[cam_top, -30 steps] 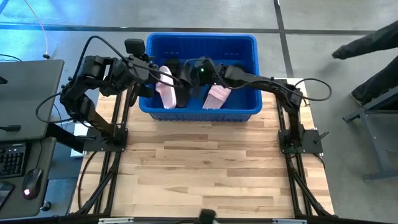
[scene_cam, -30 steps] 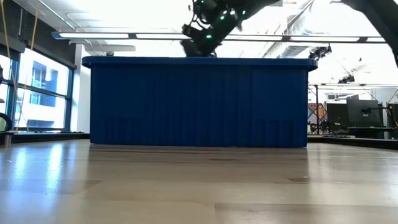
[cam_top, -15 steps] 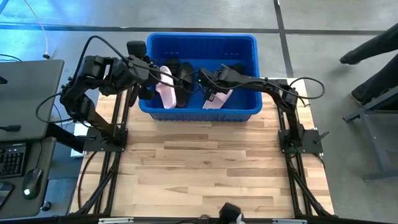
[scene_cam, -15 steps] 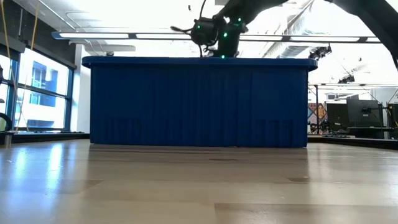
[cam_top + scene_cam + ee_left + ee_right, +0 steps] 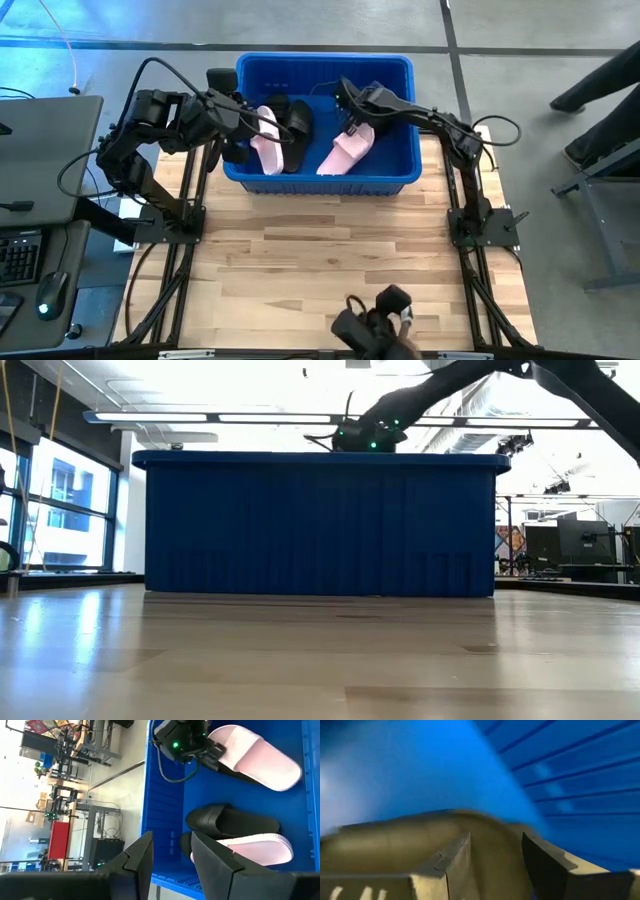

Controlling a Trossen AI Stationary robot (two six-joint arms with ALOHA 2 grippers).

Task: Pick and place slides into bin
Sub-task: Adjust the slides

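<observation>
The blue bin (image 5: 320, 185) stands at the table's far edge. Inside lie two pale pink slides (image 5: 265, 140) (image 5: 345, 150) and a black slide (image 5: 297, 125) between them. My right gripper (image 5: 350, 105) reaches down into the bin's far right part, close to its far wall. Its fingers stand apart (image 5: 492, 865), and a dark slide (image 5: 395, 845) fills the view just past and between them. My left gripper (image 5: 172, 855) hovers open and empty above the bin's left rim (image 5: 238, 125). My right gripper slants down over the dark slide (image 5: 490, 827), one finger to either side of what shows of it. I cannot tell whether the fingers touch it, because motion blur smears that spot.
The wooden table (image 5: 320, 250) in front of the bin is bare, except for a dark object with a pale spot (image 5: 372, 318) at its near edge. A person's legs (image 5: 600, 90) show on the floor at the right. A desk with a keyboard (image 5: 20, 255) stands at the left.
My right gripper has swung from the bin's middle toward its far right part, sinking to rim height and tipping further down. The right pink slide, half hidden under the arm before, now shows whole. The dark object at the near edge has come farther into view.
</observation>
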